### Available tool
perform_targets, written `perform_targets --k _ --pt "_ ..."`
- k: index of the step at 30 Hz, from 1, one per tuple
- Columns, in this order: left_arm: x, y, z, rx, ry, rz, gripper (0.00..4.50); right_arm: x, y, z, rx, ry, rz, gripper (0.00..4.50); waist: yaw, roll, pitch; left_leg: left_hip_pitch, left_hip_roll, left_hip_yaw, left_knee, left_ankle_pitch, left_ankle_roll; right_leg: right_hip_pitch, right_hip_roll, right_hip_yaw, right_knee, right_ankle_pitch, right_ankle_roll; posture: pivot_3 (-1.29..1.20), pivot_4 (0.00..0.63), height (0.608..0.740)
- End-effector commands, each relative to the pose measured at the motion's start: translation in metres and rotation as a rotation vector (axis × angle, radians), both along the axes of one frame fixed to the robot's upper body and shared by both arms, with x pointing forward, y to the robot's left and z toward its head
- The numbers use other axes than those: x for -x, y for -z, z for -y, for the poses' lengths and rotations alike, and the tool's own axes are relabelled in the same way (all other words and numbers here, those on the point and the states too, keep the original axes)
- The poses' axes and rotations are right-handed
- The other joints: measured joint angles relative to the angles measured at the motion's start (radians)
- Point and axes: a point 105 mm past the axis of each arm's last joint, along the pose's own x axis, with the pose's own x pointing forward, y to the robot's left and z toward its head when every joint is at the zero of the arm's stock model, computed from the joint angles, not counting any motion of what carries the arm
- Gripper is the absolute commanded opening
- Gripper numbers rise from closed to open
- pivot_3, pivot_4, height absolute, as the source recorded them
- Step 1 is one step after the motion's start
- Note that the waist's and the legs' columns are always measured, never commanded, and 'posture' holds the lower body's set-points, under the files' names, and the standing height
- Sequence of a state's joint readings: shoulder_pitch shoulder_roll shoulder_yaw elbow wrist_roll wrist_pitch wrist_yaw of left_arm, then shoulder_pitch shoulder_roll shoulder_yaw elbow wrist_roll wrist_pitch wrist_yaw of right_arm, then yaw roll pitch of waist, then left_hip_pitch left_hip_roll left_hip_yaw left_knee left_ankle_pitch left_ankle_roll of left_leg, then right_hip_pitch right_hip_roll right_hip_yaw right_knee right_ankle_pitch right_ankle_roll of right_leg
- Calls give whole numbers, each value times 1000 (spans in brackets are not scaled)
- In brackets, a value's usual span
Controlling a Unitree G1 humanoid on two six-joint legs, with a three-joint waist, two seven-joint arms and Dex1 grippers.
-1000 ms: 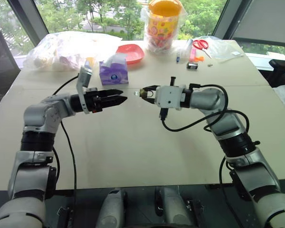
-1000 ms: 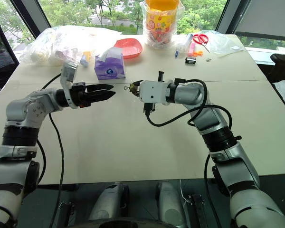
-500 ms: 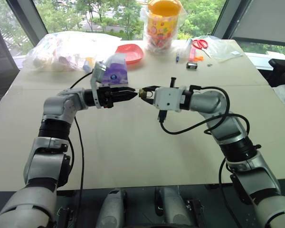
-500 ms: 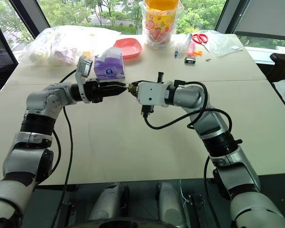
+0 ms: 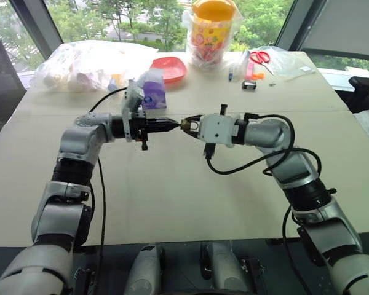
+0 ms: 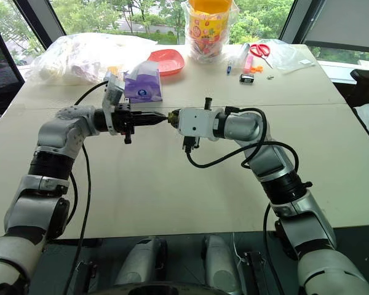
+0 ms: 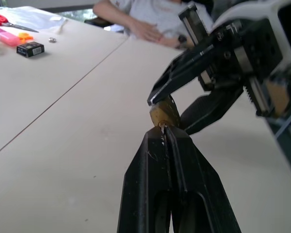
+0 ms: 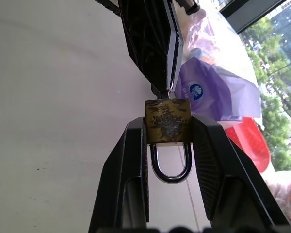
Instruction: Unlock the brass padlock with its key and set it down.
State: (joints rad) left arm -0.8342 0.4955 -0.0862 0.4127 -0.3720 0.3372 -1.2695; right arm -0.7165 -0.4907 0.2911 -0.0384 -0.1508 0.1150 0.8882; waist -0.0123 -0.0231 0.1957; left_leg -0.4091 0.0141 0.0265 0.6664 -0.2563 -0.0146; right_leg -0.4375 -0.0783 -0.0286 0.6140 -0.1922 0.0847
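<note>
Two arms meet above the middle of the pale table point(image 5: 172, 203), and we place everything else by that table. Along its far edge we see a heap of clear plastic bags point(image 5: 86, 61), a yellow tub wrapped in plastic point(image 5: 214, 31), a purple tissue pack point(image 5: 152, 92) and a red dish point(image 5: 171, 69); toward the far right corner lie red-handled scissors point(image 5: 259, 57) and a small black box point(image 5: 249, 85). In the left wrist view a person's arm point(image 7: 150, 22) rests at the table's edge.

Over the table's centre, our right gripper point(image 8: 168, 145) has its two black fingers clamped on the sides of the brass padlock point(image 8: 168, 121), the silvery shackle point(image 8: 170, 162) hanging back between those fingers toward the wrist. The padlock is held in the air above the table, not touching it.

Our left gripper point(image 7: 164, 138) points at it from the opposite side, its fingers pressed narrowly together with their tips right at the padlock's keyway face. A thin sliver of silvery metal, the key point(image 7: 162, 130), shows pinched between those tips, touching the brass body; we cannot tell how far it sits in the lock
</note>
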Motion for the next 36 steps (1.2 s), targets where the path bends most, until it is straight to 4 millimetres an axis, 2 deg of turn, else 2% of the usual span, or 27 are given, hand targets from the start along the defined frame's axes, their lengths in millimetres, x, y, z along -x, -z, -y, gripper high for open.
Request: perform_targets --k 1,5,6,10,13,16,19,28,36 --pt "1 2 6 -95 -7 181 8 12 -31 -10 -101 -60 39 704 0 0 0 0 0 0 0 0 0 0 0 0 0 0 0 0 150 740" --pt "-1 -3 7 -105 -32 350 8 13 -30 -10 -121 -62 -13 704 1 0 0 0 0 0 0 0 0 0 0 0 0 0 0 0 150 740" --pt "-2 -2 6 -111 -40 329 8 13 -30 -10 -118 -62 -12 704 2 0 0 0 0 0 0 0 0 0 0 0 0 0 0 0 150 740" --pt "-4 -11 -13 62 -75 -72 8 10 -29 -9 -48 -61 72 704 0 0 0 0 0 0 0 0 0 0 0 0 0 0 0 0 150 740" --pt "-2 -25 -25 178 -70 -192 8 7 -27 -9 5 -64 142 704 -9 0 0 0 0 0 0 0 0 0 0 0 0 0 1 0 150 740" --pt "-3 -31 -26 228 -77 -225 885 6 -27 -11 13 -70 173 704 -7 0 0 0 0 -1 0 0 0 0 1 0 1 0 1 0 150 740" --pt "-3 -30 -20 213 -79 -210 2087 6 -27 -13 15 -75 185 704 -2 0 0 0 0 -1 0 0 0 0 1 0 1 0 1 0 150 740" --pt "3 -27 -3 199 1 -223 2087 3 -28 -14 22 -63 203 704 -1 0 0 0 -1 -1 0 0 0 1 -1 0 0 0 1 0 150 740" --pt "-3 -24 8 204 5 -229 2087 5 -29 -19 12 -72 207 704 -1 0 0 0 -1 -1 0 0 0 1 0 0 0 0 1 0 150 740"
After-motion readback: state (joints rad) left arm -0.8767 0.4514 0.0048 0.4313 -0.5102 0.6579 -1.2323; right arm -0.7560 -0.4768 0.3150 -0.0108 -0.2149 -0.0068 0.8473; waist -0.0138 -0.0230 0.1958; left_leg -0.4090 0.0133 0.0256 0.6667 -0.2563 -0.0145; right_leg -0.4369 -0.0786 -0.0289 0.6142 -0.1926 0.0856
